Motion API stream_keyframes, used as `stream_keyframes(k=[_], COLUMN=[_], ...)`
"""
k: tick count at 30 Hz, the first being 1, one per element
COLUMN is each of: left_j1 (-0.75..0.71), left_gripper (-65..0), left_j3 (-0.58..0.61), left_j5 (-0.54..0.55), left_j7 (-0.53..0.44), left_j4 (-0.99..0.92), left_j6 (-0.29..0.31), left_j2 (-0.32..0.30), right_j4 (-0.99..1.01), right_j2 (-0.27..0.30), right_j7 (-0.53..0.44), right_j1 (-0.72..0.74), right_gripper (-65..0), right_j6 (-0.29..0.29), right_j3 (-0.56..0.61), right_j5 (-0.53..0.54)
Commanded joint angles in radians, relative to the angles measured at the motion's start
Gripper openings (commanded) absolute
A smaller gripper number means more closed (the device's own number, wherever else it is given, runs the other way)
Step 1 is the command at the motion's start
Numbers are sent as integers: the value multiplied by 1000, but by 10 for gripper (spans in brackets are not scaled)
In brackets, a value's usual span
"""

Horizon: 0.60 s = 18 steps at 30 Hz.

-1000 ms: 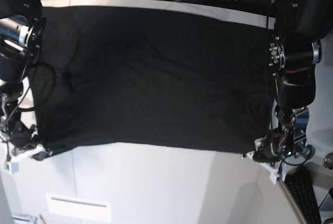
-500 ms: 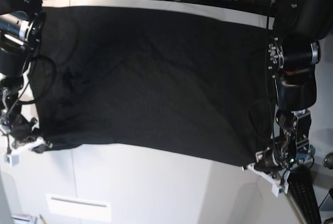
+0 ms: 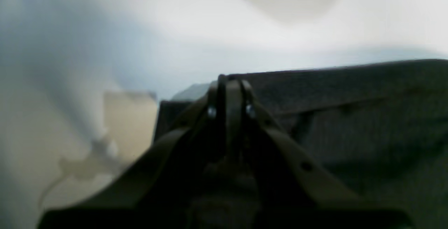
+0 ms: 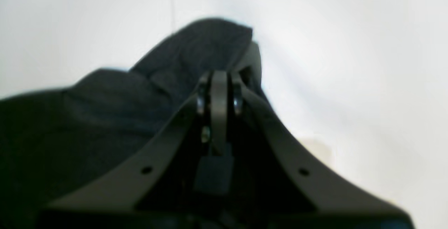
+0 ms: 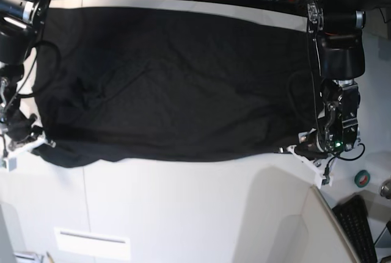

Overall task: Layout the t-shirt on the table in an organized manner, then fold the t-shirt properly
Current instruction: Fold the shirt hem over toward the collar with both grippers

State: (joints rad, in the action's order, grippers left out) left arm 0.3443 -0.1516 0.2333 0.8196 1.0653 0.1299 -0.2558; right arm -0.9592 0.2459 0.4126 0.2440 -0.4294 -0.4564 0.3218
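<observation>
Base view: the t-shirt (image 5: 171,80), plain black side up, lies spread wide across the table (image 5: 183,208), covering its far half from left edge to right edge; its near hem runs roughly straight, sagging a little at the left corner. The right gripper (image 5: 38,146) pinches the near-left corner and the left gripper (image 5: 292,151) the near-right corner, both low at the tabletop.

Wrist views add what the base view cannot resolve: on the left gripper (image 3: 229,82) the jaws are pressed together over a taut hem of dark cloth (image 3: 350,117); on the right gripper (image 4: 218,76) they are likewise clamped, with a bunched fold of fabric (image 4: 196,54) rising beyond the tips above bare table (image 4: 350,64). No print is visible in any view.
</observation>
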Motion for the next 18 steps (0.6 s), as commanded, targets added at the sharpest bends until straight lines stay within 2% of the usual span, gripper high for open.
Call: stream_keyframes(k=[1, 5, 7, 14, 18], left_j1=[6, -57, -73, -156, -205], left_gripper=[-650, -650, -650, -650, -650], left_j3=[-4, -4, -4, -10, -119], left_j5=[1, 1, 2, 2, 2], left_j7=[5, 54, 91, 152, 152], left_j4=[49, 157, 195, 318, 370], left_j6=[0, 0, 0, 0, 0], left_j2=[-21, -29, -30, -50, -46], right_j4=[-53, -205, -257, -386, -462], right_j2=[14, 11, 10, 7, 5], right_j7=[-2, 119, 144, 148, 148], right_j1=[-5, -84, -119, -236, -306], right_gripper=[-650, -650, -650, -650, -650], right_j6=[-10, -9, -9, -9, -9], right_j3=[-5, -14, -14, -15, -15], right_j5=[13, 15, 15, 18, 20])
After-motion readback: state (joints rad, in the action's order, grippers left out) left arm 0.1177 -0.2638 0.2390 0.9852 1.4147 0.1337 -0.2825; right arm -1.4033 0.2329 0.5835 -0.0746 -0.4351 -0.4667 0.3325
